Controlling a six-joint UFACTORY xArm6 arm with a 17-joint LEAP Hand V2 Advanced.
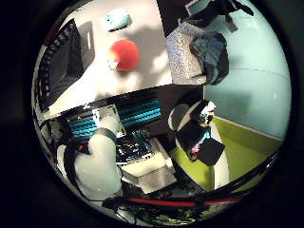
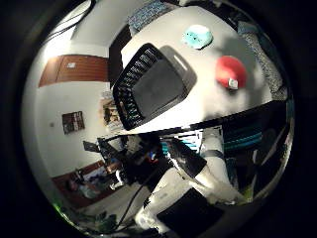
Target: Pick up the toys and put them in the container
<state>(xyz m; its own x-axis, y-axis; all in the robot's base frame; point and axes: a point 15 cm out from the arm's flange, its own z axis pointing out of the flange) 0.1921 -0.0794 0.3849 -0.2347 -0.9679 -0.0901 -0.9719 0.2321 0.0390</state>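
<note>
A round red plush toy [image 2: 231, 72] with a small white tag lies on the white table [image 2: 208, 101]. A pale teal plush toy [image 2: 197, 36] lies farther off on the same table. A black slatted basket [image 2: 148, 87] stands on the table beside them, with nothing visible inside it. My hand [image 2: 198, 163] is well away from the table and the toys; my white and black arm reaches into the view.
A speckled grey armchair [image 1: 187, 54] with dark clothing on it stands beside the table. Past the table's edge is a green floor area [image 1: 237, 152] with a white and black chair [image 1: 199, 137].
</note>
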